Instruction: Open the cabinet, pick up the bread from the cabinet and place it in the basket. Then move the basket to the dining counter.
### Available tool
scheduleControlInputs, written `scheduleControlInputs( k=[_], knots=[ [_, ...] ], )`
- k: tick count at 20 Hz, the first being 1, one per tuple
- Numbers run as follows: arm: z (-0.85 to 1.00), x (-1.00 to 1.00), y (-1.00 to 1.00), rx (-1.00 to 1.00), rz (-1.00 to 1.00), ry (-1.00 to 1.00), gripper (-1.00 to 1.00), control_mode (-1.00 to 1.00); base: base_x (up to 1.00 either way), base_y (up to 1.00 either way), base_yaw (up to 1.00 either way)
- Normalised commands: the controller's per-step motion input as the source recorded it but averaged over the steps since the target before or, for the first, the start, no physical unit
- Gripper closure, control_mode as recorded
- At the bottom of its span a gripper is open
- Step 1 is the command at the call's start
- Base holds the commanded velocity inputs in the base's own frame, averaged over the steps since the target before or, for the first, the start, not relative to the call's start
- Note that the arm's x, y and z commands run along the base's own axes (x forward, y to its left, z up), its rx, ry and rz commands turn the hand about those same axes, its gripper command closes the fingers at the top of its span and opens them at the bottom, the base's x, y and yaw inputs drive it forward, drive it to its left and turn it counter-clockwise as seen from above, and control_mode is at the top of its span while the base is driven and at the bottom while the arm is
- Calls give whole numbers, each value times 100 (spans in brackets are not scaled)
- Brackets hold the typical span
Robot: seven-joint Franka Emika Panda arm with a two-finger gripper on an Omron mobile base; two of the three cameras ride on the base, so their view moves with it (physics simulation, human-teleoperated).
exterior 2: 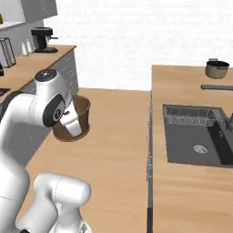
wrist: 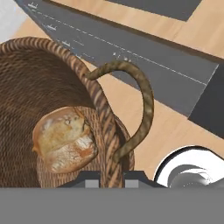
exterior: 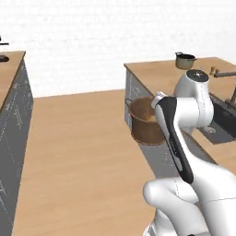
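Carrying the basket [wrist: 52, 87] in the air beside the dining bench [exterior 2: 191, 191], the end effector [wrist: 111, 178] is clenched on the woven rim, one fingertip either side of the wall, just below a loop handle [wrist: 140, 100]. One bread [wrist: 64, 139] lies inside, on the basket floor against the near wall. The basket looks stiff but light, and hangs about level from a one-sided hold, but the loaf could roll; the rim at the handle root seems the firmest place to grip. Count: one basket, one loaf, one pot [exterior 2: 216, 68] at the bench's far end.
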Motion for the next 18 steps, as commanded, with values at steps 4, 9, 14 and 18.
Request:
scheduleControlInputs(
  k=[4,9,14,18],
  knots=[
    [0,0,0,0,0,0,100,100,0,1,-98],
    [0,0,0,0,0,0,100,100,-3,4,-94],
    [0,0,0,0,0,0,100,100,-21,0,-92],
    [0,0,0,0,0,0,100,100,-24,-1,-85]
  ],
)
